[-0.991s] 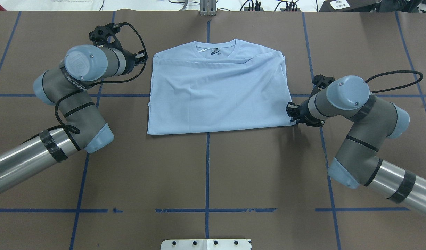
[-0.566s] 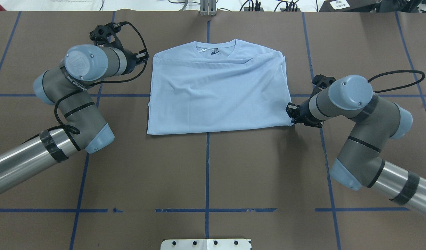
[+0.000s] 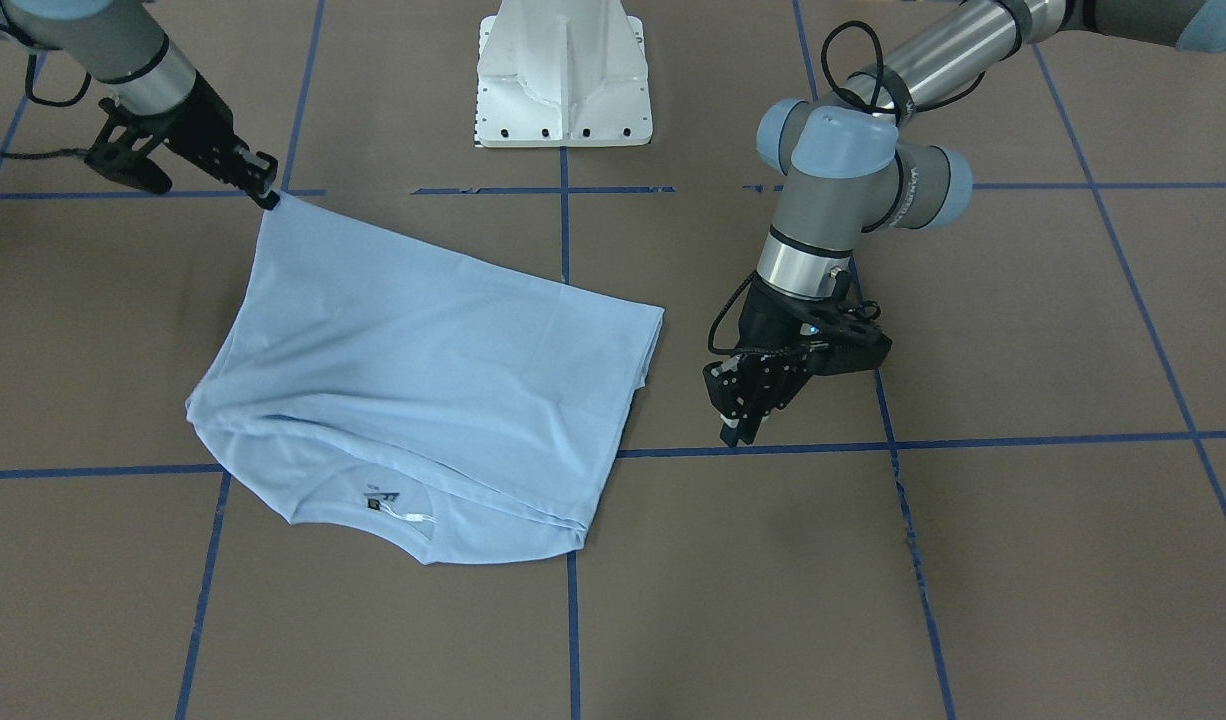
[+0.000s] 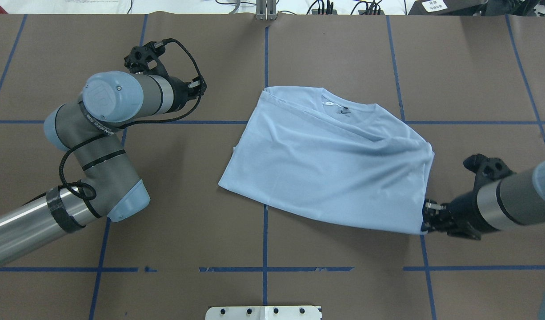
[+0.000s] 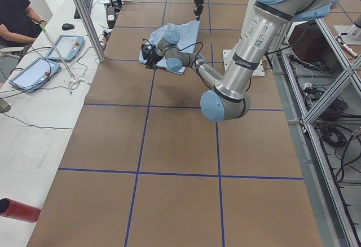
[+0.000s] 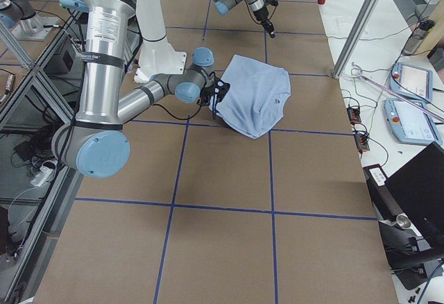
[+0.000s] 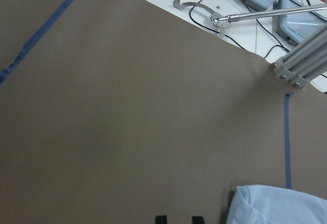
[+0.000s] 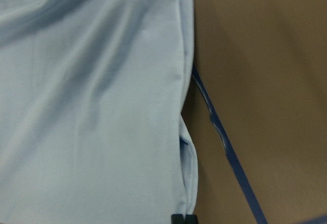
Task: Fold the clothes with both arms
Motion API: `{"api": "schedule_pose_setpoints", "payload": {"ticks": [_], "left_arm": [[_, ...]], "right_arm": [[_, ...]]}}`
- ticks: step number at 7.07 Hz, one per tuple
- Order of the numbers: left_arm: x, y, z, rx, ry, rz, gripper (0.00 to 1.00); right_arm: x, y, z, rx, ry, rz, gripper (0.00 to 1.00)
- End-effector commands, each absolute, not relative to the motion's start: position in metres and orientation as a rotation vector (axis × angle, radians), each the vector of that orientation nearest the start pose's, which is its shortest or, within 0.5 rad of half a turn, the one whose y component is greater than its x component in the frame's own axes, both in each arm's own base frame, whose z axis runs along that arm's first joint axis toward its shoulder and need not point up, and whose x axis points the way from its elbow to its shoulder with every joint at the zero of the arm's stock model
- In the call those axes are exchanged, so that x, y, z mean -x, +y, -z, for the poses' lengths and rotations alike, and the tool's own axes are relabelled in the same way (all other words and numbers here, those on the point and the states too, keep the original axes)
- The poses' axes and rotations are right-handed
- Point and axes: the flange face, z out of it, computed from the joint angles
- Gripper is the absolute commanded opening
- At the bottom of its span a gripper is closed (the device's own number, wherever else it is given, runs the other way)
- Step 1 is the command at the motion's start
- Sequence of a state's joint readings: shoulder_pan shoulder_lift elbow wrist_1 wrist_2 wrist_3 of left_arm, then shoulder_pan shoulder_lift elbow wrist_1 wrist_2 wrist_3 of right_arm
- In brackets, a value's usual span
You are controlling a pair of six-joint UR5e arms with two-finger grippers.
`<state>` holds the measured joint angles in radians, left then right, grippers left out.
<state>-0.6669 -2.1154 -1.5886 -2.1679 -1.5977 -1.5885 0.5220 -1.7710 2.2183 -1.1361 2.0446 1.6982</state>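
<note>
The right gripper's [image 3: 266, 193] jaws were pinched on a hem corner of the T-shirt [image 4: 326, 169], on the side towards the white pedestal base [image 3: 563, 75], so the cloth ran taut from that point. The left gripper's [image 3: 735, 432] jaws stood slightly apart and empty, out from the base on the robot's left and clear of the cloth. The shirt lay part-folded and skewed before the base, towards the robot's right. The one-corner hold was swinging it out of square.

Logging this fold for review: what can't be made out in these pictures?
Collar label text on the T-shirt: too small, overhead and front views.
Right tool fingertips: buried in the T-shirt's corner overhead; cut by the bottom edge in its wrist view.
Left tool: mostly hidden under its own wrist overhead.
</note>
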Motion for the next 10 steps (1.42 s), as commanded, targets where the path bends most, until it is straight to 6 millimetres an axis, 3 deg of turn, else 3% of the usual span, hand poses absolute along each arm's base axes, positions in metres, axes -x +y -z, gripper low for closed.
{"api": "schedule_pose_setpoints", "payload": {"ticks": [1,2,3,4,5,6,7,8,10], "left_arm": [[-0.455,-0.469,-0.226,-0.225,1.239,0.571,0.31],[-0.458,-0.443,-0.207,-0.174,1.245,0.578,0.32],[-0.460,-0.406,-0.183,-0.111,1.250,0.560,0.34],[-0.482,-0.375,-0.182,-0.032,1.243,0.559,0.37],[-0.493,-0.357,-0.204,0.013,1.209,0.569,0.42],[-0.525,-0.318,-0.224,0.055,1.163,0.518,0.47],[-0.549,-0.317,-0.240,0.033,1.117,0.525,0.47],[-0.559,-0.320,-0.251,0.023,1.091,0.522,0.47],[-0.557,-0.337,-0.252,-0.042,1.091,0.562,0.46]], "right_arm": [[0.318,-0.198,-0.355,0.425,-0.945,-0.241,0.00],[0.335,-0.169,-0.354,0.463,-0.924,-0.177,0.31],[0.347,-0.166,-0.350,0.438,-0.935,-0.178,0.99],[0.354,-0.175,-0.346,0.388,-0.958,-0.205,1.00],[0.342,-0.204,-0.342,0.318,-0.987,-0.284,1.00],[0.325,-0.246,-0.326,0.253,-1.047,-0.375,1.00],[0.322,-0.295,-0.333,0.193,-1.055,-0.472,1.00],[0.327,-0.325,-0.339,0.167,-1.052,-0.521,1.00],[0.335,-0.334,-0.351,0.146,-1.026,-0.545,1.00]]}}
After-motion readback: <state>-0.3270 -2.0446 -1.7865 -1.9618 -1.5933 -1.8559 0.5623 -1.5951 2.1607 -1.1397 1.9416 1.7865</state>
